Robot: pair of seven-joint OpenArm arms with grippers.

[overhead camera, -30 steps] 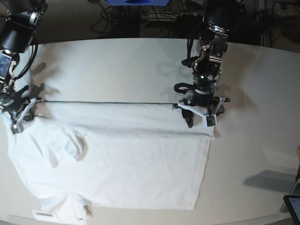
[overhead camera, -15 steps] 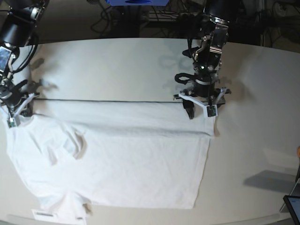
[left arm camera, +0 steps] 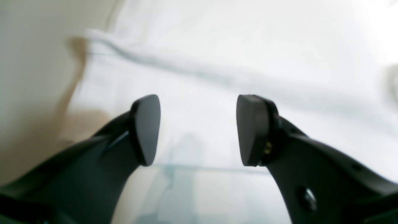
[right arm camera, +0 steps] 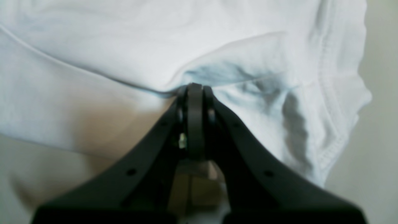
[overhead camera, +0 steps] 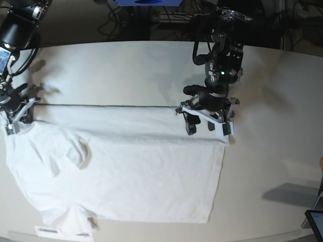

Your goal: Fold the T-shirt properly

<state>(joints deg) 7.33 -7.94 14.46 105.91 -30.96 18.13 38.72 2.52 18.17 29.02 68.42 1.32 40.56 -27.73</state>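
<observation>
T-shirt (overhead camera: 121,171) cloth fills the lower left and centre of the base view, spread white and wrinkly on the off-white table (overhead camera: 272,166), with its top edge folded over along a straight line across the middle of the frame. A sleeve bulges at lower left, and a small label (overhead camera: 48,231) lies on the table by the bottom edge.

My right gripper (right arm camera: 194,93) sits at the far left edge of the base view, at the shirt's upper left corner. Its fingers are pressed together with a pinch of the cloth between them — the fabric puckers and draws up into the tips in the right wrist view, a stitched hem curving down the right of that frame.

My left gripper (left arm camera: 199,130) hangs just above the shirt's upper right corner, centre right in the base view. Its fingers stand apart with nothing between them — only blurred white cloth below, a ridge of fold running across the upper part of the left wrist view.
</observation>
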